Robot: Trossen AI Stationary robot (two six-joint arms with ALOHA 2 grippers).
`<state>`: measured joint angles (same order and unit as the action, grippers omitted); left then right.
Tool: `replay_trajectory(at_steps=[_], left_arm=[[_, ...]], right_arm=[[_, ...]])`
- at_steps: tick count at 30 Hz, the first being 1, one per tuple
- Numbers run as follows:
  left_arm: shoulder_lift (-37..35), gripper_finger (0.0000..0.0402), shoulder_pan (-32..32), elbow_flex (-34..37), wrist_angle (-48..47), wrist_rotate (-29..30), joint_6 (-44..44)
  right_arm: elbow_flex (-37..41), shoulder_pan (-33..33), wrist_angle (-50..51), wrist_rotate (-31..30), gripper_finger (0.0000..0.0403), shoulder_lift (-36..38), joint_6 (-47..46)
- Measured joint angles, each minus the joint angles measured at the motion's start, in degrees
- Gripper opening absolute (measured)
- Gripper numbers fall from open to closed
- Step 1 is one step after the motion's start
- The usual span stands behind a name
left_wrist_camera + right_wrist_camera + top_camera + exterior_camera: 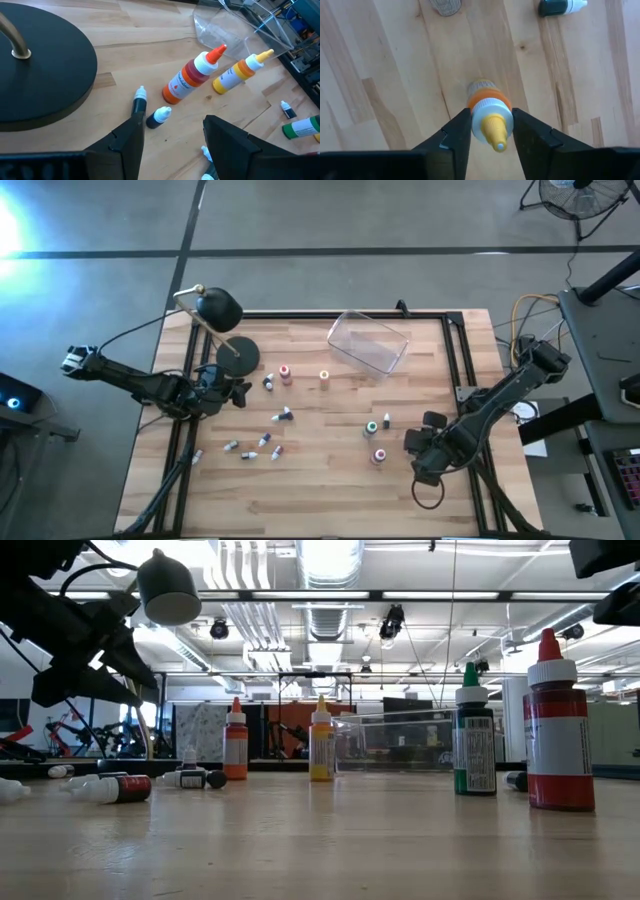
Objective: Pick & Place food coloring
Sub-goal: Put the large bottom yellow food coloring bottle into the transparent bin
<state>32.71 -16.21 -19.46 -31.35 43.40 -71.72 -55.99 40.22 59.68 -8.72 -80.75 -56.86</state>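
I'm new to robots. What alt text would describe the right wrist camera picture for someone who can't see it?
Looking down past the right gripper, its two dark fingers flank the white collar of a small upright bottle with a yellow tip on the wooden table. A dark dropper bottle with a white cap lies farther off.

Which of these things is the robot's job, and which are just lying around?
For the job:
- yellow-tipped bottle, gripped by the right pincer
- orange bottle, yellow bottle, green bottle, red bottle
- tiny bottles lying flat
- clear tub, probably where they go

Just lying about:
- black lamp
- left pincer, open, waiting by the lamp
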Motion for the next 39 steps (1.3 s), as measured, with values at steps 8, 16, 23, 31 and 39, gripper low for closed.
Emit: replay_trajectory(at_steps=[8, 16, 23, 31, 39], left_arm=[[0.0, 0.0177, 0.0, 0.0, 0.01, 0.0, -0.02], [0.0, 0.0177, 0.0, 0.0, 0.09, 0.0, -0.04], [0.02, 0.0177, 0.0, 0.0, 0.65, 0.06, -0.11], [0.02, 0.0177, 0.0, 0.0, 0.9, 0.11, -0.24], [0.02, 0.0177, 0.0, 0.0, 0.9, 0.02, -0.88]], right_arm=[[-0.37, -3.44, 2.72, 0.98, 0.0107, 0.61, -6.48], [-12.06, -15.65, 27.27, -18.63, 0.0105, 6.29, -17.77], [-21.97, -36.91, 26.76, -31.31, 0.0104, 6.63, -1.62], [-18.48, -61.28, 3.46, -12.42, 0.0107, 3.71, 25.57], [-14.92, -68.63, 0.83, -9.14, 0.0107, -1.97, 29.63]])
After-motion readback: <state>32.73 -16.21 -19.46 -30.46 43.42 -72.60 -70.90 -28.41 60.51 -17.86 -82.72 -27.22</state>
